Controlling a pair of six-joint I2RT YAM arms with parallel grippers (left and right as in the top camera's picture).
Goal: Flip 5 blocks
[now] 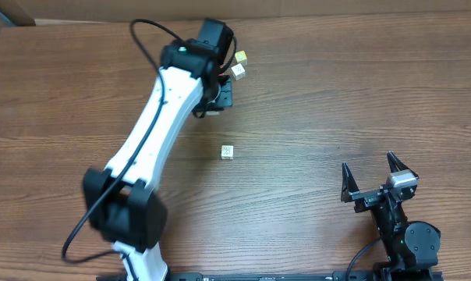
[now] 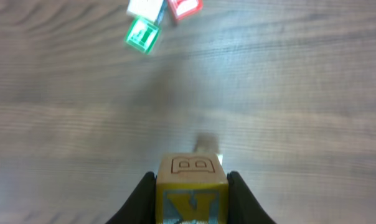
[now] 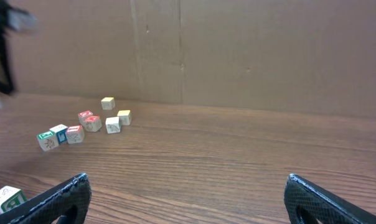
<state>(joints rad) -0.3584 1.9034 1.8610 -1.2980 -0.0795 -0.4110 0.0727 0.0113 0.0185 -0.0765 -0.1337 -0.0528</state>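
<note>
Block: clamped between the jaws of the left gripper, far centre of table. Right gripper: held spread, near right. Step judged: carrying the block; lowering and release are called for.

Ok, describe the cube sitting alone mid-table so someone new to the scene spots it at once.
Start at the wooden table and find the white left arm reaching diagonally across it. Just to the right of that arm's middle, on bare wood, sits one pale wooden cube. The other cubes bunch near the arm's far end; this one has nothing beside it.
</note>
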